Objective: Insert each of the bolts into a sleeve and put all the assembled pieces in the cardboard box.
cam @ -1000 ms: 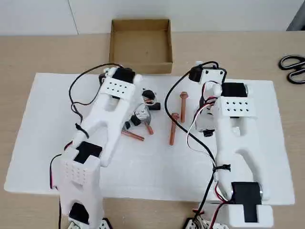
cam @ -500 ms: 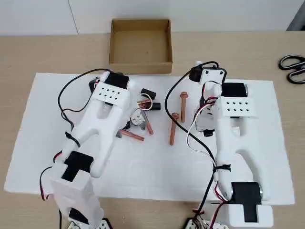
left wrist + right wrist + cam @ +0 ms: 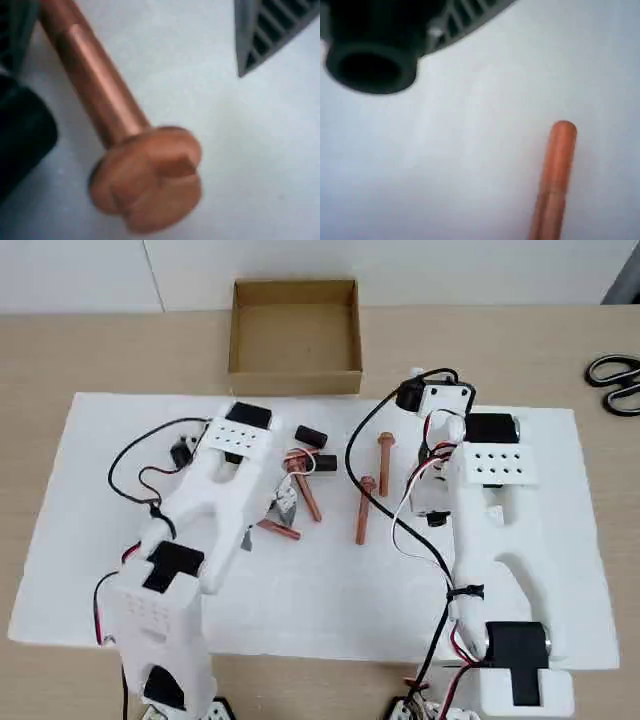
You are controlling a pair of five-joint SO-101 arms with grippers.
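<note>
Several copper bolts lie on the white mat (image 3: 100, 490): two crossed near my left gripper (image 3: 283, 502) (one (image 3: 305, 490), one (image 3: 280, 529)), and two more (image 3: 363, 510), (image 3: 385, 452) toward the right arm. Two black sleeves (image 3: 311, 435), (image 3: 323, 462) lie beside them. In the left wrist view a bolt (image 3: 145, 185) lies head-first between a grey finger (image 3: 265, 35) and a dark part, with a gap to the finger; the gripper is open. My right gripper (image 3: 436, 512) holds a black sleeve (image 3: 370, 65) against its grey finger (image 3: 465, 20), above a bolt tip (image 3: 560, 150).
The open cardboard box (image 3: 295, 383) stands past the mat's far edge, between the two arms. Scissors (image 3: 615, 383) lie on the wooden table at the far right. Black cables loop beside both arms.
My left arm has drawn back slightly toward the near side, its gripper still over the crossed bolts. The right arm has not moved.
</note>
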